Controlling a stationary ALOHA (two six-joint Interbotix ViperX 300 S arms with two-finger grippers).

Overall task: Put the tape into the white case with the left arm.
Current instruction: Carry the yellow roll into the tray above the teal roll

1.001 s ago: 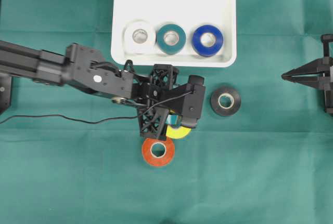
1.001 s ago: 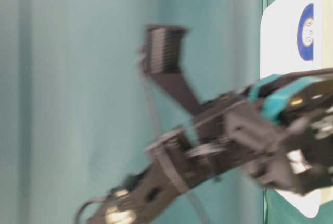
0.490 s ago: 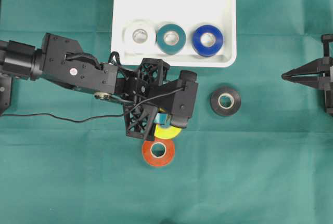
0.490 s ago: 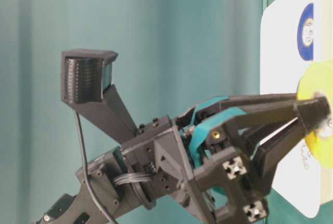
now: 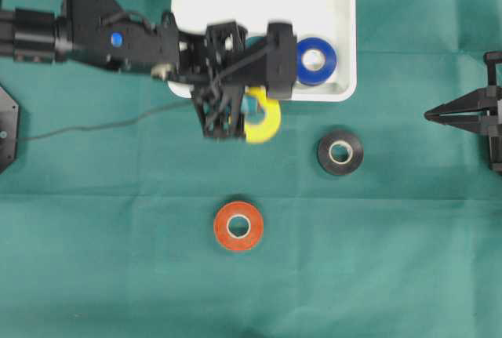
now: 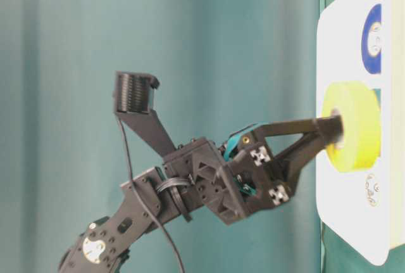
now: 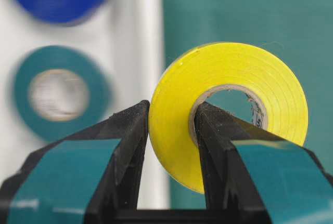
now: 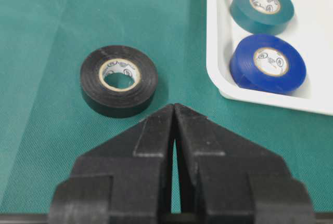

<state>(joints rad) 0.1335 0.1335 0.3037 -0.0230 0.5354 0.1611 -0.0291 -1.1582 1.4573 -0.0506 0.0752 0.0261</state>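
The left end effector point(image 7: 169, 130) is clamped on the yellow vinyl tape roll point(image 7: 229, 104), one finger outside the wall, one through the core. The roll hangs lifted off the green-clothed bench point(image 5: 118, 259), the white shallow plastic case point(image 5: 337, 9) just beyond its tip. Light, stiff and smooth-sided, the roll suits this wall pinch. The right end effector point(image 8: 174, 110) is closed, empty.

Your overhead camera looks straight down on the table point(image 5: 94, 275). The table-level view sits low and turned sideways. Your left wrist camera is close behind its pincer point(image 7: 169, 130). Both wrist views share the white case point(image 8: 218, 52), at 12 o'clock overhead.
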